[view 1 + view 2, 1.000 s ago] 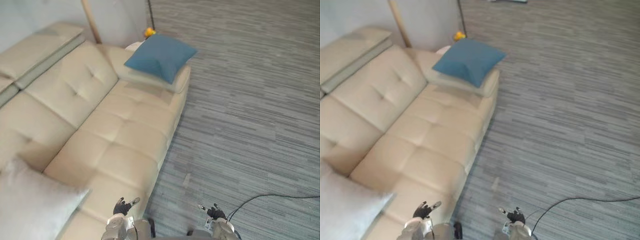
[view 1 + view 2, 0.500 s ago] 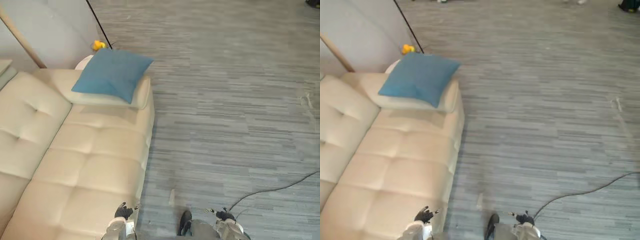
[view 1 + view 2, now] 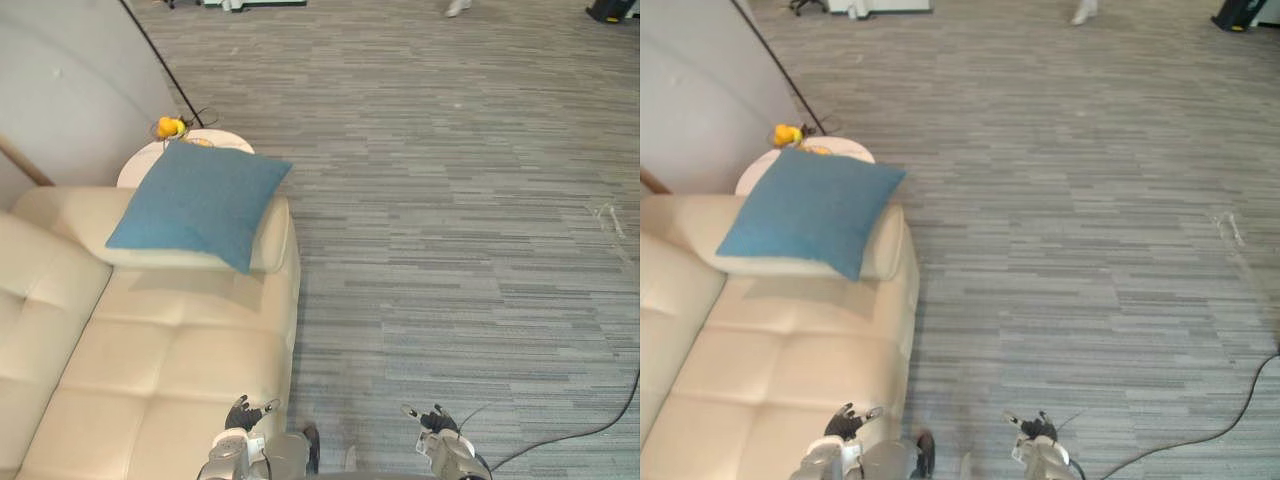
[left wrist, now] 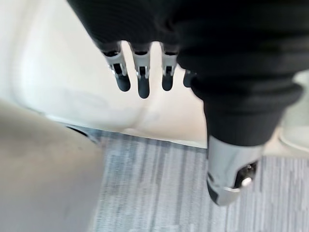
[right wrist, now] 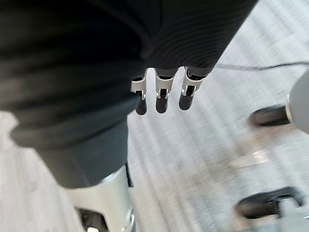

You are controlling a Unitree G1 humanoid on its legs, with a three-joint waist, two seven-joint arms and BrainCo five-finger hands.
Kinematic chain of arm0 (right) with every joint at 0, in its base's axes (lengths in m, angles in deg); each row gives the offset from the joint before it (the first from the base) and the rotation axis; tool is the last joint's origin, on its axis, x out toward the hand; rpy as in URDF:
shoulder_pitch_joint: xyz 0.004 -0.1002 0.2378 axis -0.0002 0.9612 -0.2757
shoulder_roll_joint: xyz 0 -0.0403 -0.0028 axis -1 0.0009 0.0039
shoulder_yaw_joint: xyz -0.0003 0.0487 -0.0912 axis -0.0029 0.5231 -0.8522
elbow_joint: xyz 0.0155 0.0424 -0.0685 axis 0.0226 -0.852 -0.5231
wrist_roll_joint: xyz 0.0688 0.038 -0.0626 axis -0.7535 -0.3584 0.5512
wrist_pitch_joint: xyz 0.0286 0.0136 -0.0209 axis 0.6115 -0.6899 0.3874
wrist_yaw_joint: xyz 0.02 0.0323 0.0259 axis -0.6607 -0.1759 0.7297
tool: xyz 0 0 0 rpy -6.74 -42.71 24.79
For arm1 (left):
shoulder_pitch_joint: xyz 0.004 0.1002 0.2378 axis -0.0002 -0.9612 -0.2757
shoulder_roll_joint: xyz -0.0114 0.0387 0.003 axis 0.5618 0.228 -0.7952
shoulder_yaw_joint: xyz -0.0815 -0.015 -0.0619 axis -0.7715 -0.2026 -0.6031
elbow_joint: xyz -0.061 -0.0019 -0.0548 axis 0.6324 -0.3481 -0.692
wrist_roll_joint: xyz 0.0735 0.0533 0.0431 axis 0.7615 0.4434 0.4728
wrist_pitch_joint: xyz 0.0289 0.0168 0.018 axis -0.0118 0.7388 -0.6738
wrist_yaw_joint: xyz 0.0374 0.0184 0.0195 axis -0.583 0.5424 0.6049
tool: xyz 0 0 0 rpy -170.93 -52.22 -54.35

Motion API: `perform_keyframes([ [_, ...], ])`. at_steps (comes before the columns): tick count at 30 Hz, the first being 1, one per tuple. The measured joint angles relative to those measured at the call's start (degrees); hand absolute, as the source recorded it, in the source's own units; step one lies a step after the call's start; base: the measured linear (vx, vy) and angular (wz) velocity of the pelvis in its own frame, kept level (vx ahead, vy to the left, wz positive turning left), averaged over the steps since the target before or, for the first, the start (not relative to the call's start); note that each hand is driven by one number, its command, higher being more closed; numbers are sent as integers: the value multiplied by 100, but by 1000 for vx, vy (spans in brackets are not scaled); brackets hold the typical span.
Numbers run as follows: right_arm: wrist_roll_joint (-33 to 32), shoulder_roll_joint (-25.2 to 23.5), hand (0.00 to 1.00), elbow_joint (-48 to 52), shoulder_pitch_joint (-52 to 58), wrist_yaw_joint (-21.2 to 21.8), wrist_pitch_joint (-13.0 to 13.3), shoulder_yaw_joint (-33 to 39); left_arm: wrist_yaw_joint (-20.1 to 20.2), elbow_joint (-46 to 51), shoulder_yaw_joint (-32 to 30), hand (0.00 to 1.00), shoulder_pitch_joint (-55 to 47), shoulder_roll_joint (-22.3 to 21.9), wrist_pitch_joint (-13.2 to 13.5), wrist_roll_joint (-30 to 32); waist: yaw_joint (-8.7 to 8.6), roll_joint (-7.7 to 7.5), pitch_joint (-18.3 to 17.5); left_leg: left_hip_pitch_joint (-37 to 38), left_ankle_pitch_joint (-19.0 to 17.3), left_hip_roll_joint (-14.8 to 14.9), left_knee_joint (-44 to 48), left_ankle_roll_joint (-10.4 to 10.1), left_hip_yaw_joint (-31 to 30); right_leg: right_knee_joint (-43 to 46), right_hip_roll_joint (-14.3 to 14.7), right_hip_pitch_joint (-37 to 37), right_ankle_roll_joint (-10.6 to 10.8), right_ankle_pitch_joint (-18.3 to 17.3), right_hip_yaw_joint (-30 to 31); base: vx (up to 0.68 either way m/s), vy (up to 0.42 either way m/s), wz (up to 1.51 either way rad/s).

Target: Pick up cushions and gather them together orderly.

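Observation:
A blue square cushion [image 3: 197,202] lies on the far armrest of the cream sofa [image 3: 150,350], also seen as the blue cushion [image 3: 807,209] in the right eye view. My left hand [image 3: 240,417] hangs low by the sofa's front edge, fingers straight and empty; its fingers [image 4: 141,79] show above the sofa's side and the carpet. My right hand [image 3: 435,421] hangs over the carpet, fingers [image 5: 162,96] straight, holding nothing. Both hands are far from the cushion.
A small round white side table [image 3: 150,158] with a yellow object [image 3: 167,127] stands behind the sofa's armrest, by a grey wall [image 3: 60,80]. Grey striped carpet [image 3: 450,220] stretches to the right. A person's shoe [image 3: 458,7] shows at the far top.
The camera has swung right: the sofa and blue cushion have slid toward the left of the picture and more carpet shows. Both hands stay low and empty.

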Motion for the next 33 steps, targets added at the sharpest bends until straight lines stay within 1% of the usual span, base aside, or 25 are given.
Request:
perform_keyframes([
  [1, 5, -12, 0, 1, 72, 34, -4, -73, 27, -33, 43, 0, 1, 12, -27, 0, -56, 3, 14, 428, -138, 1, -57, 6, -54, 1172, -79, -460, 31, 0, 28, 333, 35, 18],
  [2, 7, -18, 0, 0, 155, 40, -8, -116, 29, -53, 54, 0, -1, 17, -28, -1, -69, 40, 30, 667, -153, 12, -218, 0, -53, 1282, -114, -621, -83, -74, -66, 402, 32, 22],
  [3, 8, -21, 0, -3, 177, 42, -13, -111, 28, -53, 54, 0, -5, 13, -27, -4, -71, 38, 29, 808, -153, 24, -335, -2, -49, 1215, -122, -674, -141, -114, -145, 307, -9, 7],
  [6, 13, -26, 0, -18, 117, 79, -14, -102, 26, -74, 38, 0, -63, 20, -26, -8, -142, 41, 19, 1258, -225, 233, -748, -150, -32, -213, -128, -1036, -419, -121, -824, 312, -87, -2],
  [7, 55, -23, 0, -41, 61, 83, -13, -89, 25, -112, 24, 0, -67, 33, -27, -7, -195, 70, 34, 1321, -295, 363, -769, -250, -103, -1020, 9, -1209, -526, 95, -821, 333, -174, 8],
  [9, 63, -23, 0, -71, 12, 84, -18, -47, 24, -159, -1, 0, -88, 44, -30, -3, -290, 80, 52, 1351, -340, 477, -799, -324, -221, -1753, 269, -1356, -584, 521, -442, 360, -246, 19],
  [10, 62, -13, 0, -134, 11, 81, -19, 5, 24, -185, 0, 0, -115, 119, -30, 3, -339, -46, 23, 1422, -368, 445, -793, -359, -472, -2375, 443, -1291, -525, 1000, 160, 376, -323, 50],
  [11, 50, 35, 0, -215, 63, 83, -17, 120, 23, -302, -5, 0, -97, 175, -32, 9, -393, -43, 44, 1480, -487, 428, -659, -482, -867, -2257, 491, -1240, -606, 1214, 321, 371, -332, 46],
  [12, 55, 96, 0, -289, 12, 72, -12, 191, 17, -343, -15, 0, -78, 134, -36, 9, -387, 71, 41, 1520, -505, 548, -552, -470, -991, -2143, 561, -1213, -669, 1154, 207, 355, -338, 44],
  [13, 55, 193, 0, -315, -21, 70, -29, 254, 9, -348, -33, 0, -122, 19, -28, 11, -364, 167, -22, 1289, -500, 632, 40, -474, -1271, -2062, 622, -1137, -722, 845, 112, 406, -376, 32],
  [15, 59, 266, 0, -289, -3, 59, -22, 189, 5, -237, -271, 0, -154, -96, -26, 3, -367, 331, -49, 464, -252, 776, 1797, -799, -1513, -2130, 750, -906, -827, 630, -127, 300, -278, 42],
  [16, 48, 272, 0, -276, 7, 29, -29, 46, 5, -138, -397, 0, -115, -166, -26, -16, -331, 361, 35, -185, 473, 920, 3067, -878, -1517, -2232, 875, -608, -965, 505, -206, 259, -208, 28],
  [18, 44, 240, 0, -318, 49, 16, -60, -81, -25, -43, -395, 0, -167, -157, 6, -73, -238, 373, 64, -654, 373, 1009, 3839, -855, -1308, -2454, 963, -117, -1099, 379, -264, 376, -246, 11],
  [20, 20, 224, 0, -347, 2, 17, -71, -61, -46, -1, -255, 0, -167, -125, 18, -169, -228, 361, 66, -888, 51, 955, 3471, -727, -875, -2814, 957, 296, -1084, 359, -275, 281, -112, -5],
  [21, -4, 239, 0, -348, -34, 15, -71, -30, -41, 20, -157, 0, -171, -88, 21, -187, -223, 365, 65, -975, -46, 829, 2717, -662, -622, -3034, 949, 511, -1059, 347, -265, 284, -16, -7],
  [22, -3, 250, 0, -359, -62, 16, -72, 21, -33, 21, -84, 0, -172, -74, 26, -194, -201, 368, 64, -987, 1, 667, 1679, -659, -506, -3183, 951, 644, -1018, 330, -264, 304, 14, -6],
  [23, -3, 251, 0, -360, -64, 15, -71, 21, -31, 23, -58, 0, -171, -72, 25, -207, -175, 373, 59, -972, 85, 601, 1145, -603, -468, -3226, 954, 674, -987, 328, -260, 331, 61, -5],
  [24, -3, 297, 0, -360, -63, 13, -72, 28, -24, 22, -13, 0, -161, -71, 25, -213, -151, 385, 59, -927, 412, 501, 197, -552, -389, -3254, 973, 778, -993, 268, -261, 389, 95, -14],
  [25, -1, 300, 0, -400, -49, -1, -75, 94, -11, 22, -19, 0, -155, -44, 27, -225, -52, 372, 52, -747, 1151, 388, -390, -391, -355, -3278, 954, 948, -900, 201, -189, 417, 102, -14],
  [27, 2, 257, 0, -461, -57, -4, -71, 129, 26, -1, 2, 0, -154, 33, 29, -210, -2, 151, -12, -509, 1196, 219, -639, -262, -198, -3412, 783, 1044, -831, 180, -138, 496, 88, -3],
  [28, 2, 247, 0, -510, -64, 9, -71, 148, 69, -73, -3, 0, -91, 80, 27, -207, -10, 41, -8, -554, 1020, 94, -463, -78, -134, -3478, 666, 1148, -749, 171, -159, 511, 83, 18],
  [30, 5, 245, 0, -496, -62, 12, -72, 191, 70, -99, -7, 0, -71, 117, 18, -210, -7, 46, -12, -466, 909, 10, -443, -17, -137, -3274, 590, 1173, -675, 196, -171, 332, 88, 20],
  [31, 15, 260, 0, -500, -10, 29, -71, 257, 68, -141, -6, 0, -91, 90, 6, -211, 7, 120, -45, -214, 738, 0, -581, 10, -164, -2414, 554, 946, -488, 82, -163, 304, 109, 24],
  [32, 64, 231, 0, -482, 27, 43, -75, 287, 75, -146, 18, 0, -123, 95, 1, -213, 8, 139, -48, 128, 641, -56, -742, 16, -279, -864, 423, 437, -126, 69, -152, 300, 101, 29],
  [33, 91, 218, 0, -464, 43, 52, -76, 272, 74, -146, 53, 0, -124, 92, -6, -213, -3, 142, -40, 242, 616, -71, -760, 22, -319, -314, 342, 238, 74, 163, -132, 313, 51, 61],
])
